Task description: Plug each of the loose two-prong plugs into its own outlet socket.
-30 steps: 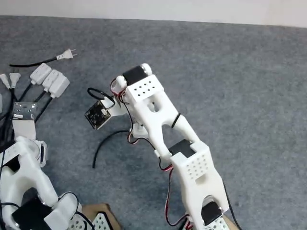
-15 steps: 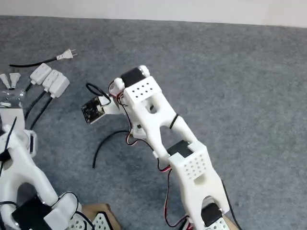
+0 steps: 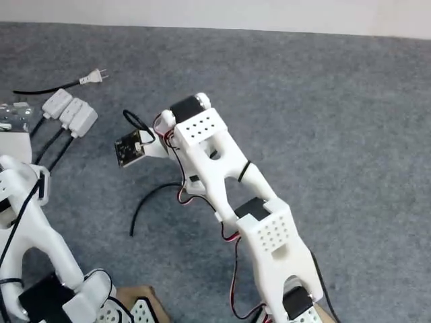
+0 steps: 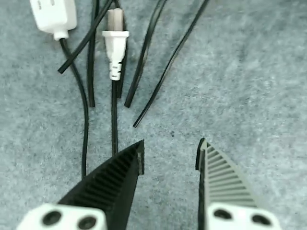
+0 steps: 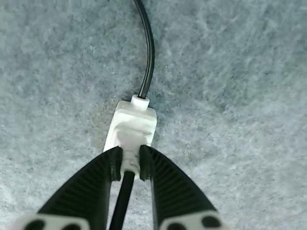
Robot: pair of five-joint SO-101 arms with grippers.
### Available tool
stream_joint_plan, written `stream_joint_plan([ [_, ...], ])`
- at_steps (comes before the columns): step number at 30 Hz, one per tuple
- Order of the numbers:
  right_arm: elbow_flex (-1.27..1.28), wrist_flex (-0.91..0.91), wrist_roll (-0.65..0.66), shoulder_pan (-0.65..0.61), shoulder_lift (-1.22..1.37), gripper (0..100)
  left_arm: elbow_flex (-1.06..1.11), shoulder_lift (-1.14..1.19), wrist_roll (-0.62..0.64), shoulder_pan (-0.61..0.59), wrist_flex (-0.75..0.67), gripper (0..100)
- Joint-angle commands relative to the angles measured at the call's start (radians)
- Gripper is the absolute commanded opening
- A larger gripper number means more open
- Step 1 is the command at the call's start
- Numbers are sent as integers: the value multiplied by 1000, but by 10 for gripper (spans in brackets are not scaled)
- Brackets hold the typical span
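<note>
Here, the right claw [image 5: 129,158] is pinching a white plug [image 5: 132,124] by its narrow end, fingers pressed together on it, with the plug meeting a broad white outlet socket on the grey desk [image 5: 249,96]. One black cord [image 5: 149,52] is leaving the far end of that socket, and a second one is running back between the fingers. In the high view the right arm [image 3: 222,168] is lying across the middle of the desk with its wrist toward the left, and the left arm [image 3: 30,222] is standing along the left edge. The left claw [image 4: 171,146] is hanging half open, holding nothing, with bare desk showing between its fingertips. Just beyond it a two-prong plug [image 4: 115,45] is lying among several black cords [image 4: 87,124], its prongs pointing away from the claw, and a white outlet socket [image 4: 53,14] is lying beside it. In the high view three white sockets [image 3: 71,111] are sitting in a row near the left edge, and a loose plug [image 3: 91,77] is lying apart behind them.
</note>
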Motion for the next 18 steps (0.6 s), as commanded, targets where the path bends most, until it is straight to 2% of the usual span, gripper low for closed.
stream_joint_plan([
  [1, 22, -16, -32, 35, 110, 9, -44, -31, 11, 24, 14, 197],
  [7, 4, 12, -71, 45, 97, 19, -44, -30, 11, 35, 14, 197],
  [15, -213, 116, -221, 50, 85, 293, -39, -24, 15, 88, 14, 197],
  [18, -280, 116, -310, 50, 84, 313, -38, -22, 55, 108, 9, 197],
])
